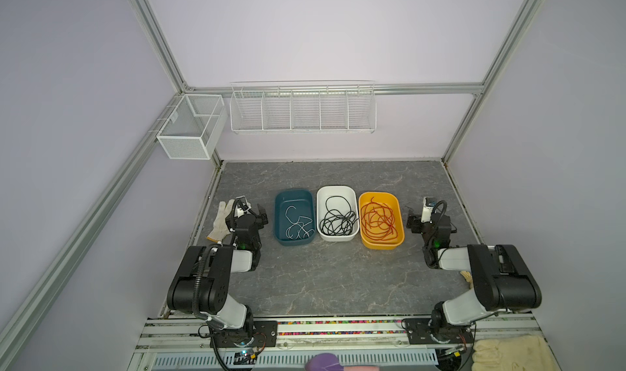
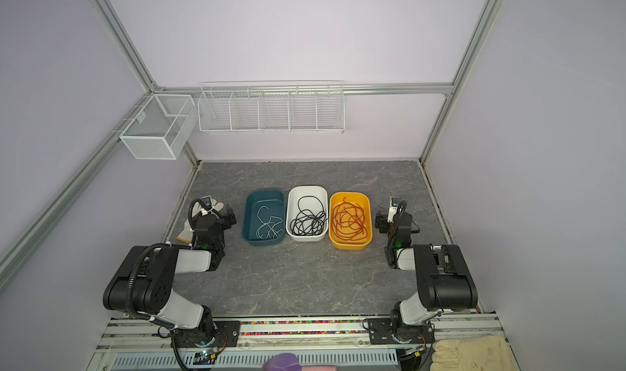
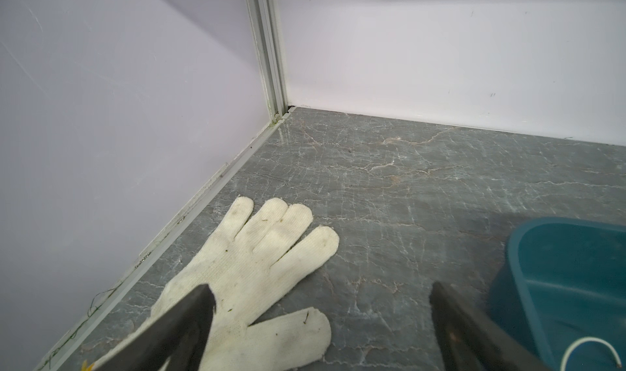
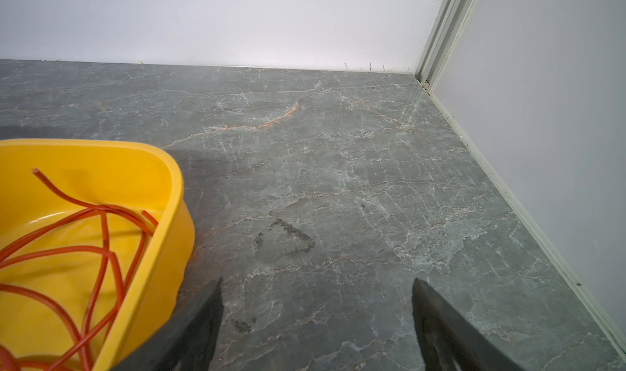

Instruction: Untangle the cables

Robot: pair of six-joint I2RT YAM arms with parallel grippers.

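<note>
A grey marbled tabletop (image 1: pixel 332 278) carries three plastic tubs in a row across its middle. Thin white cables (image 1: pixel 298 225) curl in the dark teal tub (image 1: pixel 294 192), black cables (image 1: pixel 338 222) in the white tub (image 1: pixel 337 187), and red cables (image 1: pixel 377 222) in the yellow tub (image 1: pixel 382 245). The left hand (image 3: pixel 320 293) hangs near the left edge over a white knitted glove (image 3: pixel 257 257), jaws wide, holding nothing. The right hand (image 4: pixel 316 284) hangs near the right edge just beside the yellow tub, jaws wide and empty.

You are seeing a white tub (image 1: pixel 338 238) standing on the grey table (image 1: pixel 321 278). A teal tub (image 1: pixel 294 243) is sitting just left of it, a yellow tub (image 1: pixel 382 245) just right, a knit glove (image 1: pixel 219 219) farther left.
</note>
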